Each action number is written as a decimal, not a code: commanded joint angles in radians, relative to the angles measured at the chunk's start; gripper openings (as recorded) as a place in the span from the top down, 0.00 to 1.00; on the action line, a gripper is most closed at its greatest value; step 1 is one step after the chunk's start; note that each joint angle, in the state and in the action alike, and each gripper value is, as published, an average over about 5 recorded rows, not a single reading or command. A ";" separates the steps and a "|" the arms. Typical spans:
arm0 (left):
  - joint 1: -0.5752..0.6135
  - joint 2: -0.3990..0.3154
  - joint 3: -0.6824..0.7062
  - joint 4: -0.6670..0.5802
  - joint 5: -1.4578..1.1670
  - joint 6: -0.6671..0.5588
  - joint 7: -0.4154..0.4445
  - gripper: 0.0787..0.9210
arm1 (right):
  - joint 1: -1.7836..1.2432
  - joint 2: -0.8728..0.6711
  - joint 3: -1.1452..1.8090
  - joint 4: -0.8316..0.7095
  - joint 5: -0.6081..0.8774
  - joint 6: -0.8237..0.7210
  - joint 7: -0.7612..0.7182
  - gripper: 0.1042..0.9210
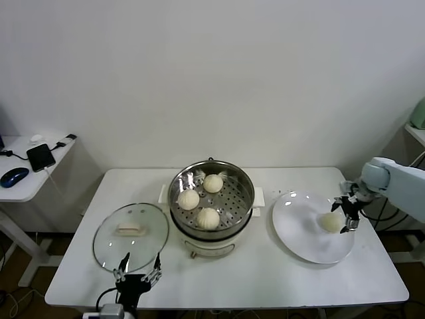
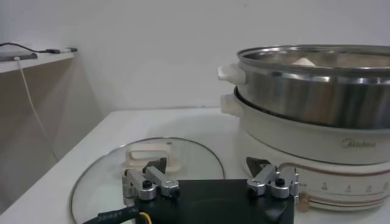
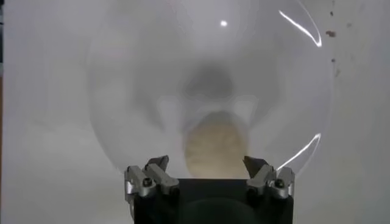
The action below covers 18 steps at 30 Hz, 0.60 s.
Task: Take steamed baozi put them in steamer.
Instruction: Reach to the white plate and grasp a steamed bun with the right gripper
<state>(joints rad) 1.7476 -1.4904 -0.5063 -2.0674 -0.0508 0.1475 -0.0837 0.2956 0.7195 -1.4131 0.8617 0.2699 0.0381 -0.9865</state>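
Observation:
The steamer (image 1: 246, 193) stands mid-table, and three steamed baozi (image 1: 213, 183) (image 1: 188, 199) (image 1: 208, 217) lie on its perforated tray. A fourth baozi (image 1: 330, 221) rests on the white plate (image 1: 299, 232) at the right. My right gripper (image 1: 344, 214) is open at that bun's right side, just over the plate. In the right wrist view the baozi (image 3: 214, 146) lies just ahead of the open right gripper (image 3: 207, 164), between the lines of its two fingers. My left gripper (image 1: 138, 272) waits open at the table's front edge, in front of the glass lid.
The glass lid (image 1: 130, 236) with a cream handle lies flat left of the steamer. In the left wrist view the lid (image 2: 97, 182) is just ahead of the left gripper (image 2: 207, 165), beside the steamer (image 2: 317, 91). A side desk (image 1: 26, 179) with devices stands far left.

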 commanded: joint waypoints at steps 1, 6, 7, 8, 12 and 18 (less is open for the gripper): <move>-0.001 -0.002 -0.001 0.000 0.001 0.001 0.000 0.12 | -0.077 0.053 0.074 -0.093 -0.052 0.005 0.016 0.12; 0.003 -0.001 0.001 0.001 0.000 -0.004 -0.001 0.12 | -0.080 0.056 0.080 -0.086 -0.062 0.005 0.012 0.12; 0.004 -0.001 0.001 0.001 0.000 -0.004 -0.001 0.12 | -0.080 0.054 0.079 -0.082 -0.065 0.004 0.010 0.13; 0.004 -0.001 0.001 0.000 0.000 -0.005 -0.001 0.12 | -0.079 0.053 0.079 -0.079 -0.069 0.004 0.009 0.13; 0.006 0.000 0.001 -0.002 -0.002 -0.005 -0.001 0.12 | -0.065 0.046 0.079 -0.062 -0.076 0.001 0.008 0.23; 0.009 0.001 0.003 -0.009 -0.002 -0.005 -0.002 0.12 | 0.030 0.016 0.030 0.021 -0.032 -0.021 0.003 0.39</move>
<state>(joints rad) 1.7594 -1.4891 -0.5015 -2.0825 -0.0524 0.1421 -0.0859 0.2721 0.7401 -1.3672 0.8381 0.2220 0.0229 -0.9819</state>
